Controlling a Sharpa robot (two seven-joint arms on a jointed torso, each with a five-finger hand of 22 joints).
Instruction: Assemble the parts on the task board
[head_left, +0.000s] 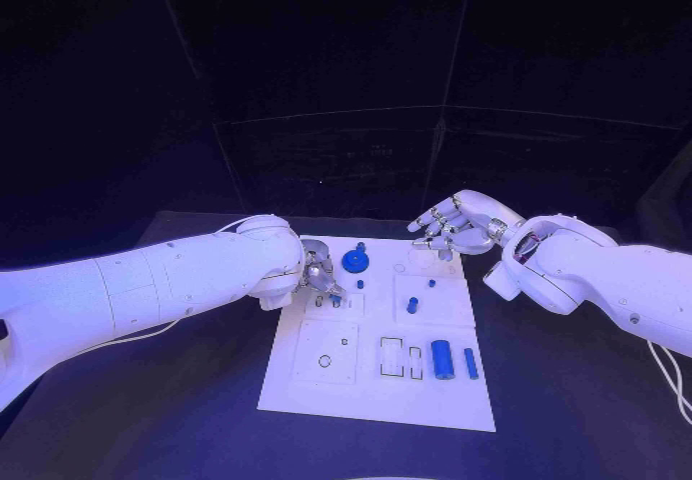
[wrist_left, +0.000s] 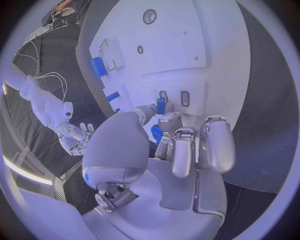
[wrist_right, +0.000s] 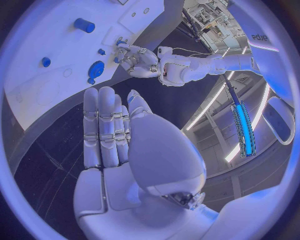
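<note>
left hand (head_left: 319, 275) pinching small blue part (wrist_left: 161, 105) | right hand (head_left: 459, 226) empty, off board

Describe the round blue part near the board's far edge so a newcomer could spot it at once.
Find the white board in the middle of the black table. At its far edge, beside the left hand, lies a blue disc. It is flat and round; the other blue parts are slimmer pegs and cylinders.

1. My left arm reaches in low, and my left hand (head_left: 317, 275) hangs with fingers curled downward, pinching a small blue part (wrist_left: 161, 105).
2. My right hand (head_left: 464, 224) hovers raised, holding nothing, with its fingers (wrist_right: 107, 125) loosely bent.
</note>
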